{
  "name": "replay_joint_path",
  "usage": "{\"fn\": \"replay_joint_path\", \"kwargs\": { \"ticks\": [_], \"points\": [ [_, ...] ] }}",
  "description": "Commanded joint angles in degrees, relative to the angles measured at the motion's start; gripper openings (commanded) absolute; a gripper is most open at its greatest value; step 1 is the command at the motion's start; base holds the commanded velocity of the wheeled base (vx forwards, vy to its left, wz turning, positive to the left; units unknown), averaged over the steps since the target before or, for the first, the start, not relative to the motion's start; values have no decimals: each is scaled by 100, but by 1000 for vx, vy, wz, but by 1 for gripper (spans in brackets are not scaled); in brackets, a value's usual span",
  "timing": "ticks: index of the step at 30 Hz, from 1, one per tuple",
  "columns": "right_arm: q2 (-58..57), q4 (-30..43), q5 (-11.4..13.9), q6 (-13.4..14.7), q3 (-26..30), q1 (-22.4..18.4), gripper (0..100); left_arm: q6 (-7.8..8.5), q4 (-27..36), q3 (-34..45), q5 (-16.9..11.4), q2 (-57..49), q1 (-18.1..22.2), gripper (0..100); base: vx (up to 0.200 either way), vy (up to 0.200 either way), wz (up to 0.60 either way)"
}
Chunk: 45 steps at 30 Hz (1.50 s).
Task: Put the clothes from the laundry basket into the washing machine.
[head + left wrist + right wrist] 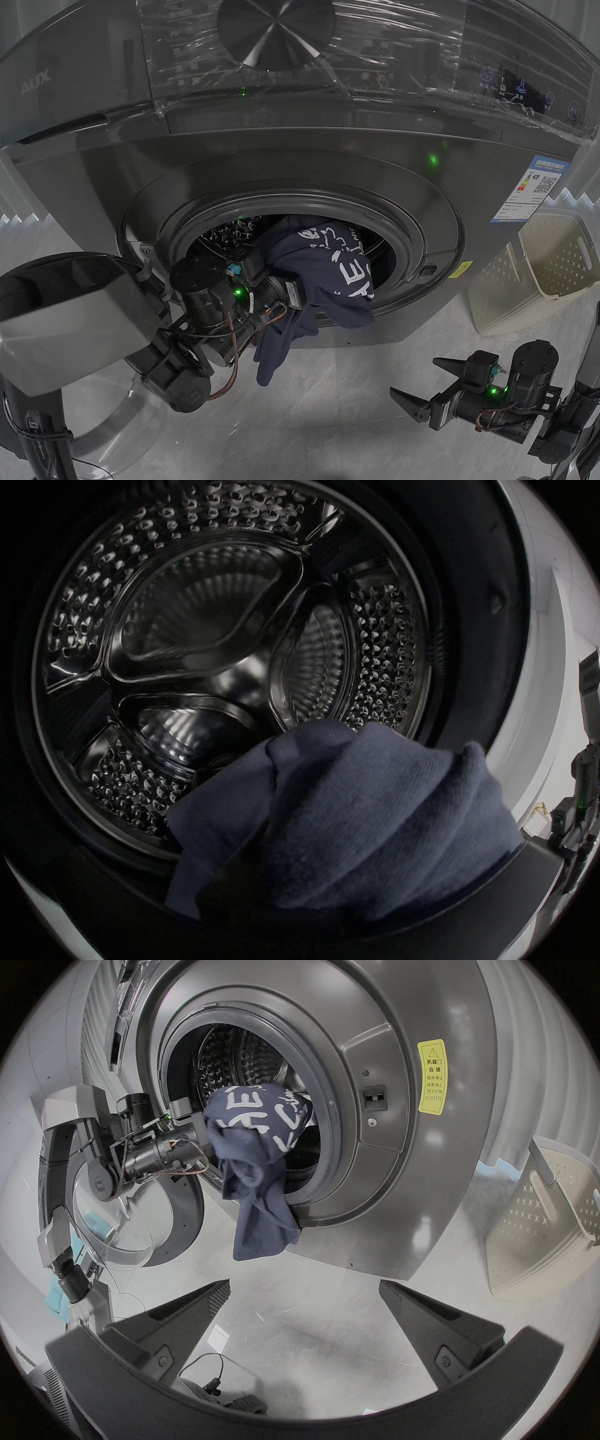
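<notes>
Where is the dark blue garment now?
In the head view's centre, the dark blue garment lies half inside the washing machine, draped over the lower rim of its opening, one end hanging toward the floor.

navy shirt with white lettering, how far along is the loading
Done: the cream perforated laundry basket looks empty, as far as its inside shows. In hand: the navy shirt lies across the grey washing machine's door opening, one end hanging outside. Left: pushing it fully into the steel drum. The right gripper hangs open, holding nothing.
</notes>
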Motion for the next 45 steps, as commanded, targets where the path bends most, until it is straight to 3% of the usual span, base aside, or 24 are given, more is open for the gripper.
{"fn": "replay_joint_path", "kwargs": {
  "ticks": [1,9,13,23,24,29,35,45],
  "points": [
    [43,-28,20,-1,75,-4,100,-19,252,-886,23,669,111,0,0,0,0],
    [52,-37,37,-1,40,22,100,-45,894,-1906,32,1029,410,0,0,0,0],
    [52,-37,46,-1,40,40,100,-151,1254,-2688,49,1240,647,0,0,0,0],
    [87,-37,2,25,40,154,100,-195,1728,-3453,295,1354,691,0,0,0,0],
    [96,-37,2,34,40,163,100,-204,1728,-3435,304,1346,691,100,0,0,0],
    [104,-46,11,34,48,154,100,-318,1913,-3163,339,1152,691,100,0,0,0],
    [192,-46,29,34,40,180,100,-344,2563,-2090,-293,519,691,100,0,0,0],
    [236,-46,11,43,40,295,100,-274,2651,-1730,-390,730,524,100,0,0,0]
  ]
}}
